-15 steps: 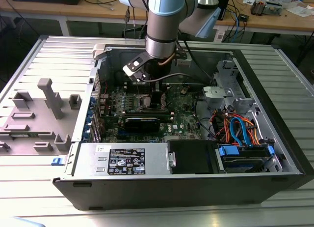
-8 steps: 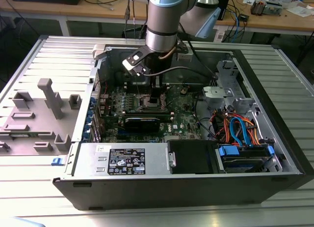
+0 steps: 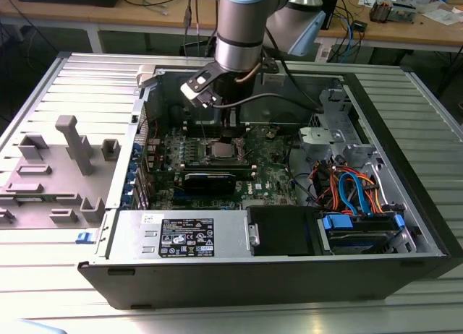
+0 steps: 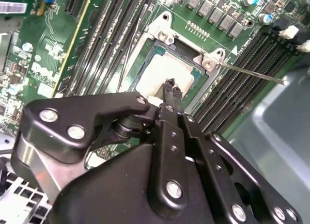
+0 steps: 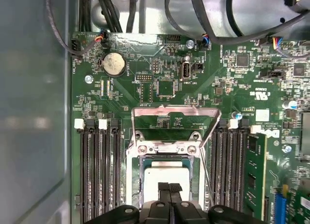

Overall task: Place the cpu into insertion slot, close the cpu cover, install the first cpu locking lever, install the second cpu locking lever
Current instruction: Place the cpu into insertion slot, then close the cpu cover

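Sitting flat in the insertion slot (image 5: pixel 167 157) near the middle of the motherboard (image 5: pixel 145 95), the cpu (image 5: pixel 164 175) made the first step look done. The cpu cover (image 5: pixel 174 108) stood swung open, and one locking lever (image 4: pixel 252 74) jutted out unlatched, so the cover and both levers remained. The hand (image 5: pixel 169 187) was clenched on nothing, just over the cpu; contact was unclear. Memory slots (image 5: pixel 99 175) flanked the socket closely, and the open cover rose just beyond it.
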`<state>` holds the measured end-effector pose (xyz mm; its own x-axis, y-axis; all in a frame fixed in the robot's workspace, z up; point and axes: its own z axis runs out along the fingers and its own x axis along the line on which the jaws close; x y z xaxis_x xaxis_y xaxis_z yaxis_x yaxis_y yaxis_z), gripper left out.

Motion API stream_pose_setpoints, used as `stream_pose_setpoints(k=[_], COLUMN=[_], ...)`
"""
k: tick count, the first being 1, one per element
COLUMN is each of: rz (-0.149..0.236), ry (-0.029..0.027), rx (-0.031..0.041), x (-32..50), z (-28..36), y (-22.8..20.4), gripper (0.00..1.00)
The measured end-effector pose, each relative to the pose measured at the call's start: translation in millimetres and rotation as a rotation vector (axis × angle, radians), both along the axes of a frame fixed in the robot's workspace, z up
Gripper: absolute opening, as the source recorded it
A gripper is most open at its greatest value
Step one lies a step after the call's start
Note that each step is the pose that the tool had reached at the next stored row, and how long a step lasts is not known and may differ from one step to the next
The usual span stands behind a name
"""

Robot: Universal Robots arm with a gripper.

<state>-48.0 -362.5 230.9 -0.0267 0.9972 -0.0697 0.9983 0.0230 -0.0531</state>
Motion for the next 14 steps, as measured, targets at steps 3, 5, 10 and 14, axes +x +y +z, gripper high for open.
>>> stream_pose_setpoints(k=[3,5,10,14], rz=[0.0,0.0,0.0,0.0], ry=[-0.0001,-0.0001,-0.0001,0.0], rx=[0.0008,0.0027,0.0032,0.0034], x=[-0.1,-0.1,-0.1,-0.1], z=[4.3,5.6,5.9,6.0], y=[0.0,0.0,0.0,0.0], gripper=[0.11,0.11,0.11,0.11])
